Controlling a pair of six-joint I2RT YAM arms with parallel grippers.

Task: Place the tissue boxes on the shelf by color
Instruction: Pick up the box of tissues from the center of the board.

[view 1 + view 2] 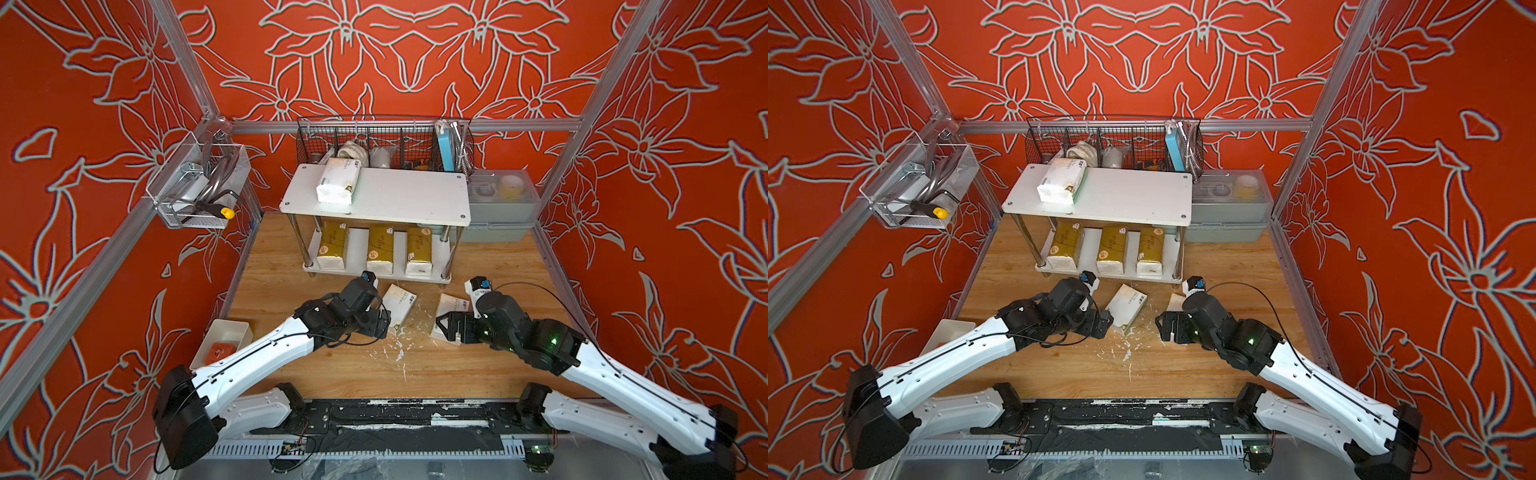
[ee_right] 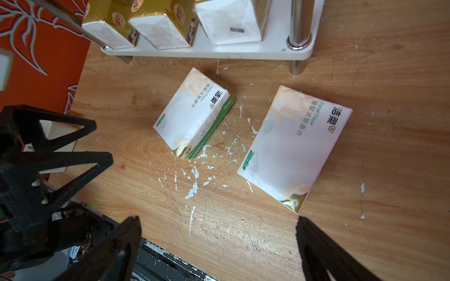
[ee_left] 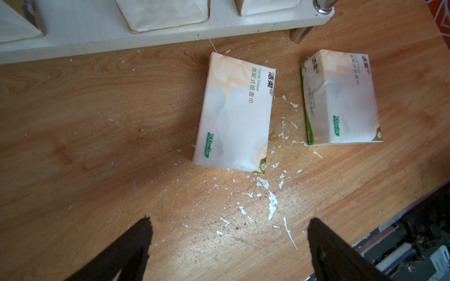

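The shelf [image 1: 407, 195] stands at the back of the wooden table. One white tissue box [image 1: 338, 180] lies on its top board. Three gold tissue boxes [image 1: 380, 247] sit side by side on the lower board. Two more white tissue boxes [image 3: 236, 116] [image 3: 341, 97] lie flat on the table in front of the shelf. My left gripper [image 3: 230, 223] hovers open just short of the left-hand one. My right gripper [image 2: 218, 221] is open too, its fingertips well above the right-hand box [image 2: 292, 150]. Neither gripper holds or touches anything.
A black wire basket [image 1: 386, 141] hangs behind the shelf, and a grey lidded bin [image 1: 498, 208] stands to its right. A white tray [image 1: 228, 332] with an orange block sits at the table's left edge. White flecks [image 1: 397, 353] dot the wood between the arms.
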